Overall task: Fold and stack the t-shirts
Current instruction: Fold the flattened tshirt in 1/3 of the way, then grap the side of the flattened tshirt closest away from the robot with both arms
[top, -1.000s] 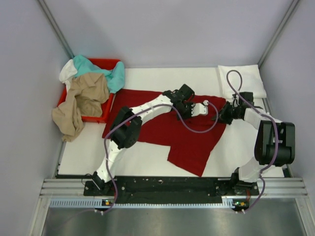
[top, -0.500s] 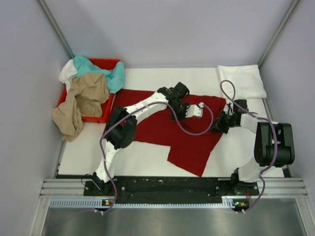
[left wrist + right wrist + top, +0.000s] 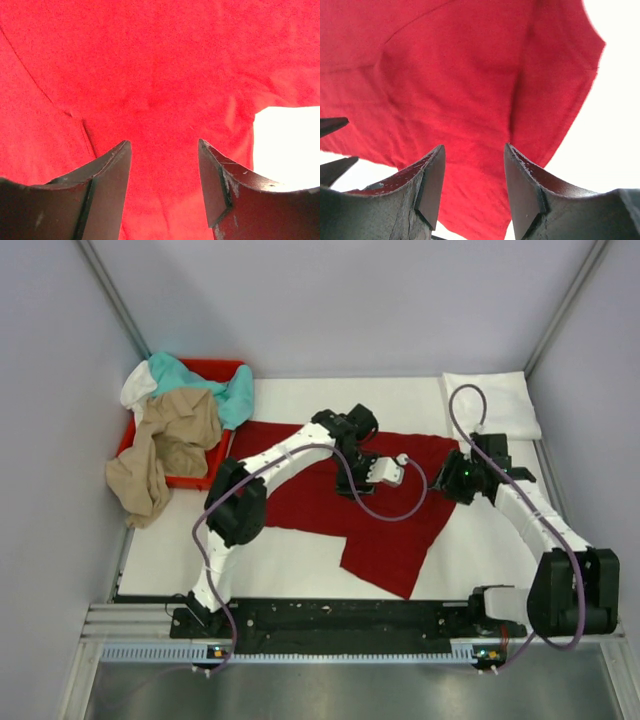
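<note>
Under the left pincer, spread wide: dark red cloth t-shirt lying flat on white tabletop. Same shirt below the right pincer, also gaping, near a sleeve edge. Way left of both, crumpled tan cloth t-shirt draped over bright red plastic bin.

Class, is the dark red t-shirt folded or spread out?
Partly folded: the dark red t-shirt lies on the table with its far side folded over.
</note>
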`<state>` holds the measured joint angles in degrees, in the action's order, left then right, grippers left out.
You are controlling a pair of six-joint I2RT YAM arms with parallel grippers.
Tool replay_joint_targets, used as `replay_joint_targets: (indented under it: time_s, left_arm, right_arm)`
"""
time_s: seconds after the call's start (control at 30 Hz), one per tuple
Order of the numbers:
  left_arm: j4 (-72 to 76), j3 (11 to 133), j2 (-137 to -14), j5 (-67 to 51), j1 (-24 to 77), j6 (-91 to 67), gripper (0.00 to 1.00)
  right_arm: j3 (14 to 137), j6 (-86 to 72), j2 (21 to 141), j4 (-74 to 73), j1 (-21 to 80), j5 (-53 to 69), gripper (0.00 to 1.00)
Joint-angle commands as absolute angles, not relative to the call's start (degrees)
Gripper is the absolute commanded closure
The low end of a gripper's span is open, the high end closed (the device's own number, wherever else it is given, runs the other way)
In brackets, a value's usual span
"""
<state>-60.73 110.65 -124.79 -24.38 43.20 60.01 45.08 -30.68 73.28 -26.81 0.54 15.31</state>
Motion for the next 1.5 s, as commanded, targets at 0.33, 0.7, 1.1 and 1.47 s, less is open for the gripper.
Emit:
replay_joint_targets:
  time_s: [0.33,0.7,1.1,1.47]
  left_arm:
    - [-64.08,79.65,-90.02,-21.63,15.67,68.63,0.40]
    - [-48.62,57.49,-83.50,-15.13,-5.00,78.57,0.39]
    - [-41.49,55.55,-91.75,-13.09,-6.24,76.64,0.40]
    - [-39.20,54.32,-93.51,-17.75,-6.15,75.85,0.76]
  right_arm:
    - [53.89,14.82,60.57,-35.95,25.30,25.13,0.46]
    - [43.95,44.91,64.77,-49.04,56.85,18.55,0.41]
    - [35.60,39.82,69.69,-38.77,65.30,12.57,0.44]
    - [33.05,39.81,73.04,-38.58,68.73,8.44,0.85]
